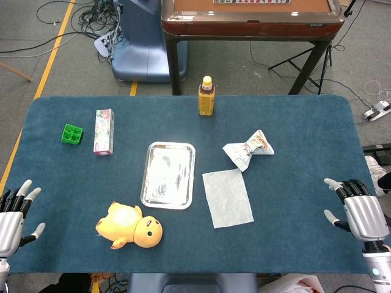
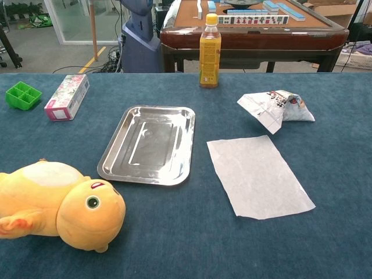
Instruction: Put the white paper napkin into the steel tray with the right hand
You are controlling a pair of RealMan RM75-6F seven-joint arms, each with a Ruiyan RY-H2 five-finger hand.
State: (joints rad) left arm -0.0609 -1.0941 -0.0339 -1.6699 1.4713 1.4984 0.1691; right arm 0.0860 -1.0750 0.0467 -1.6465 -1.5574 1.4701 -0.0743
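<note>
No legible writing — bottle (image 2: pixel 210 51) label, pink box (image 2: pixel 67 97) unreadable.

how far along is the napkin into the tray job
Nothing looks done yet. The white paper napkin lies flat on the table, beside the steel tray, which holds nothing. Nothing is in hand: the right hand hovers above the table's right edge with fingers apart, away from the napkin, and the left hand is likewise free. Reaching, grasping and placing all remain.
</note>
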